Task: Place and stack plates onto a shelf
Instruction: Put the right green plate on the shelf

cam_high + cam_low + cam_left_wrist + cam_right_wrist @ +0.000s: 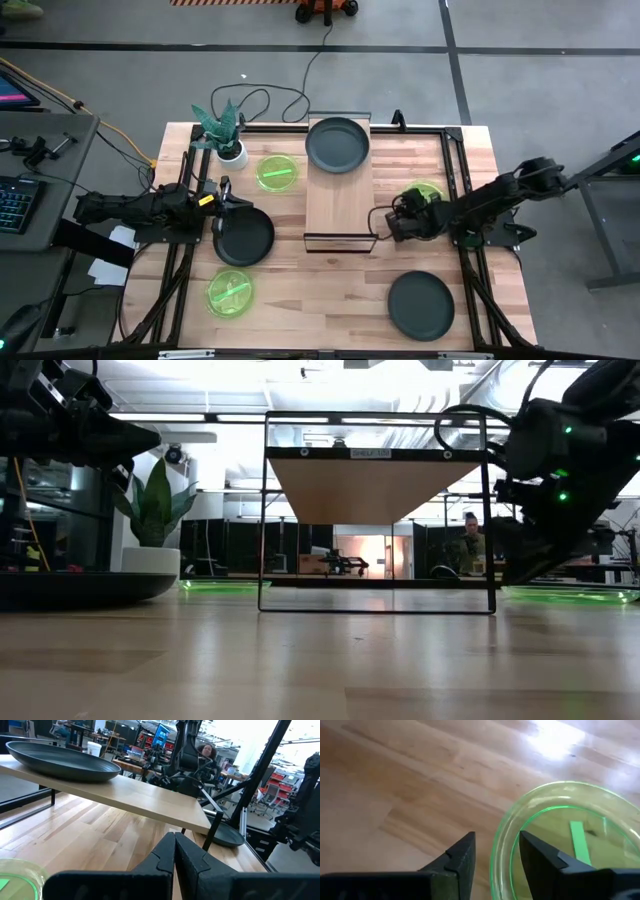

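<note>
Fingers of the right gripper point(496, 851) stand apart astride the rim of a green plate point(570, 845) lying flat near the table's right edge, just right of the shelf point(338, 205). My judgement: close squarely on the rim and lift level, so the plate cannot tip out. Being round, it has no long axis; it faces up. One grey plate point(337, 144) sits at the shelf's far end. The left gripper point(174, 857), fingers pressed together, waits by another grey plate point(243, 237) near the left edge.

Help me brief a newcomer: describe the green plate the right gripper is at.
Start at the shelf in the table's middle. Just to its right, the right gripper straddles the rim of a green plate. It is the only green plate on that side; the other two lie left of the shelf.
</note>
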